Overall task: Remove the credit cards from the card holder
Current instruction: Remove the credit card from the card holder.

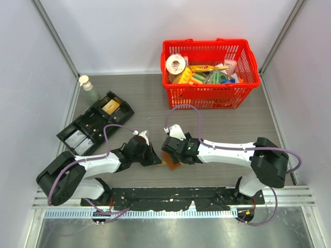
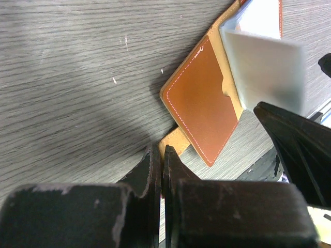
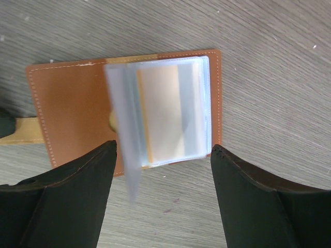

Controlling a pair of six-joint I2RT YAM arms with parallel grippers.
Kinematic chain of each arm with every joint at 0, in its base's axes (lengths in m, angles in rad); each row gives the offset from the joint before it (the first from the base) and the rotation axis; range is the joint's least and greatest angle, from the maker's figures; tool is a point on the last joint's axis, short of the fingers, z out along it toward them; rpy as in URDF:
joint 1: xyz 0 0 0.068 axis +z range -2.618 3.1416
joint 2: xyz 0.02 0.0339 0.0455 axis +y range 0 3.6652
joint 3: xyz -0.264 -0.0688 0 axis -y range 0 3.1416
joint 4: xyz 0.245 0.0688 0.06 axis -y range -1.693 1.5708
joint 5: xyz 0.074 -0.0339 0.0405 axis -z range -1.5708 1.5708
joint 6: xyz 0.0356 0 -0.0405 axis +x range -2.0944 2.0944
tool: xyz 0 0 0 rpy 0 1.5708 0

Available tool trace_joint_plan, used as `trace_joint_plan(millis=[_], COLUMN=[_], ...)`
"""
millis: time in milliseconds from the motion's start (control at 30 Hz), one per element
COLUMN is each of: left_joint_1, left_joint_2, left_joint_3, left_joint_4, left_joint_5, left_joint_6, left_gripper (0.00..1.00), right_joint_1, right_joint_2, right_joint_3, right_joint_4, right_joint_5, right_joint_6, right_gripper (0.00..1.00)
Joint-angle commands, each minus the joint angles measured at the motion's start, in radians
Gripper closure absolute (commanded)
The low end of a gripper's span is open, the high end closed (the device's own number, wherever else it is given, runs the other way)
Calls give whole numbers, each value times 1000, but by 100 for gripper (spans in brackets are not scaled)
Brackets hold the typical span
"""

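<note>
The card holder [image 1: 171, 163] lies open on the grey counter [image 1: 222, 124], well to the near side of the red shopping basket [image 1: 209, 75] and about level with the basket's left end. It sits between the two tools.

The left tool [image 2: 161, 161] has its fingers pressed together. Their tips meet the tan closing tab [image 2: 175, 140] that sticks out from the holder's brown leather flap [image 2: 201, 108], so it looks clamped on that tab.

The right tool [image 3: 163, 147] stands apart, with one dark finger [image 3: 77, 191] on each side of the holder's near edge, gripping nothing. Between those fingers the right wrist view shows a stack of clear plastic sleeves [image 3: 194, 113] fanned up from the holder. A pale card [image 3: 163, 111] with an orange edge shows through them. One sleeve [image 3: 124, 150] stands off from the stack and is blurred.

The basket holds packaged goods and a roll of tape [image 1: 175, 63]. Left of the basket and a little nearer, a black compartmented tray [image 1: 95, 124] lies at an angle. A small clear bottle [image 1: 86, 82] stands left of the basket, near the wall.
</note>
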Motion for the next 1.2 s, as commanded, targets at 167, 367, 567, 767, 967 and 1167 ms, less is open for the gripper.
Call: trace_joint_plan(millis=[167,367,567,767,967,1167], left_joint_1=[-13,-11,-13,-13,-16,-20], left_joint_2=[19,4,7,12,13,19], left_joint_3=[-4,-10,-7,-1,1,9], left_joint_4=[-6,-14,-17,-19,-19,-19], left_joint_5=[8,-3,0,5,5,5], left_joint_6=[27,25,27,28,27,28], left_gripper=[100,100,100,100,100,100], right_joint_1=[35,-3,-63,-83,-81,-81], right_joint_2=[6,-4,-14,0,-13,-36], right_joint_3=[37,-15,-111,-151,-160,-142], right_joint_4=[38,97,189,253,261,227], right_joint_5=[3,-24,-89,-164,-201,-181], right_joint_6=[-12,3,19,28,39,34], right_gripper=[22,22,22,22,28,34])
